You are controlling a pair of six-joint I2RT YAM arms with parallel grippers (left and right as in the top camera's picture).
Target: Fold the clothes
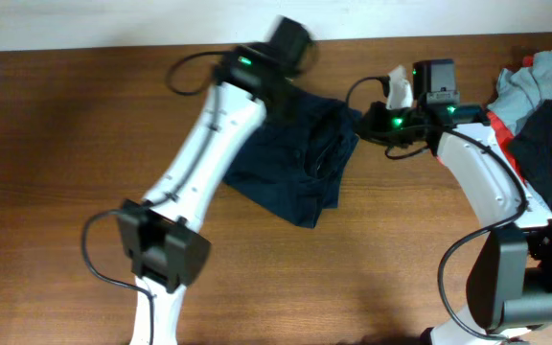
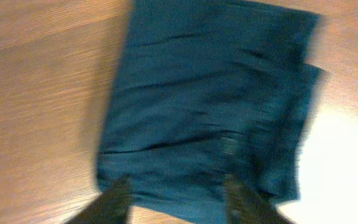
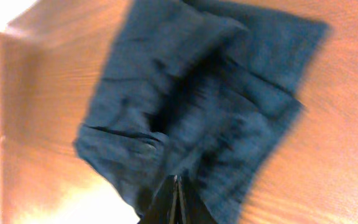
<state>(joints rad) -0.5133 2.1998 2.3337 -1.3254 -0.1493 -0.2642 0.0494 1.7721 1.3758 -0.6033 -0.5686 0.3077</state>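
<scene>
The dark navy-blue shorts [image 1: 295,163] lie folded on the wooden table, mid-frame. They fill the left wrist view [image 2: 210,106] and the right wrist view [image 3: 197,93]. My left gripper [image 1: 288,43] hovers over the far edge of the shorts; its fingers [image 2: 179,202] are spread apart and empty. My right gripper [image 1: 370,123] is at the shorts' right edge. Its fingers [image 3: 175,196] are pressed together, and they hover above the cloth, empty. Both wrist views are blurred.
A pile of other clothes [image 1: 544,105], red, light grey and dark, lies at the right edge behind the right arm. A white object [image 1: 398,88] sits by the right wrist. The table's far edge [image 1: 113,45] runs along the top.
</scene>
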